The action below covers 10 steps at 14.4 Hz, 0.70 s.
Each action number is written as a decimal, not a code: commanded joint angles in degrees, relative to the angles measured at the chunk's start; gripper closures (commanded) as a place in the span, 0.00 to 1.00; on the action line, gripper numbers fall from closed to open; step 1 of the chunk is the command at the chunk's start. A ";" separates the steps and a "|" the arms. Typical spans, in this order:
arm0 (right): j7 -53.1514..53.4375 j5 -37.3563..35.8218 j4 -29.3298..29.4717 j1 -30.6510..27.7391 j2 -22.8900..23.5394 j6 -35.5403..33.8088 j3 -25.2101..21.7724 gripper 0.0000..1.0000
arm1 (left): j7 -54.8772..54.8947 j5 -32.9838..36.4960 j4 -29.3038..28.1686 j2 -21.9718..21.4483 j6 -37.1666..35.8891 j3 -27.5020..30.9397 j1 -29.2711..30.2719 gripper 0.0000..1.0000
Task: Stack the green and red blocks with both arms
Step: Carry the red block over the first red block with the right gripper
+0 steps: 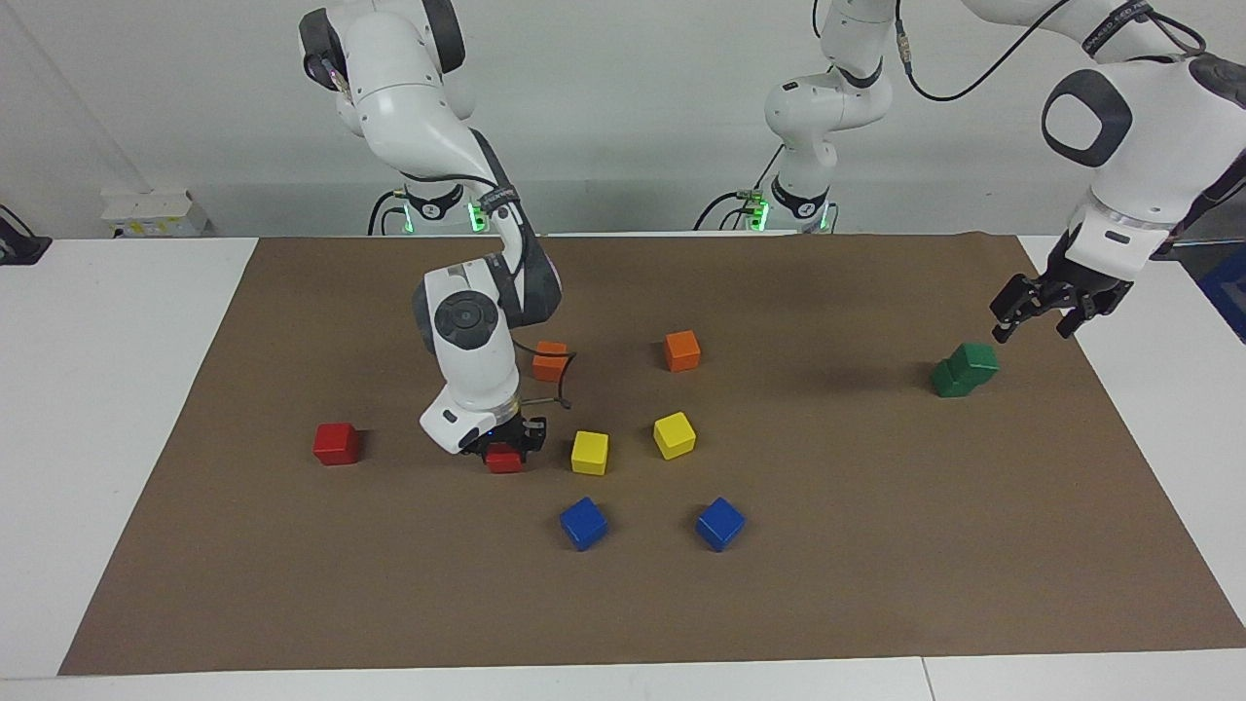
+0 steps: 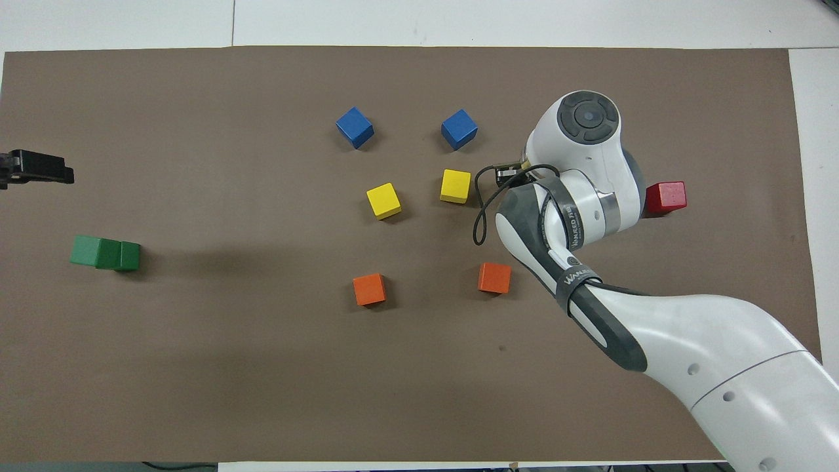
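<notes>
Two green blocks (image 1: 964, 370) (image 2: 105, 254) stand stacked near the left arm's end of the mat, the upper one set askew on the lower. My left gripper (image 1: 1036, 326) (image 2: 36, 172) hangs open in the air above and beside that stack, holding nothing. My right gripper (image 1: 504, 440) is just above the mat, shut on a red block (image 1: 504, 458); the right arm hides this block in the overhead view. The other red block (image 1: 337, 443) (image 2: 665, 196) sits alone on the mat toward the right arm's end.
Beside the held red block lie two yellow cubes (image 1: 589, 453) (image 1: 674, 434). Two orange cubes (image 1: 550, 360) (image 1: 682, 350) lie nearer to the robots, two blue cubes (image 1: 583, 523) (image 1: 719, 523) farther out. A brown mat (image 1: 876, 584) covers the table.
</notes>
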 commanded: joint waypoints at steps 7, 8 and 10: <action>-18.17 0.41 -3.13 -16.70 -9.54 -6.37 0.78 1.00 | -2.58 0.03 1.22 -4.17 -7.52 0.26 -1.45 0.00; -17.65 0.49 -4.78 -16.79 -10.07 -4.97 0.78 1.00 | -2.58 0.03 1.13 -4.78 -7.70 0.17 -1.46 0.00; -17.38 0.41 -9.52 -18.36 -11.38 1.16 0.69 1.00 | -2.41 0.12 1.04 -5.49 -9.10 0.26 -1.72 0.00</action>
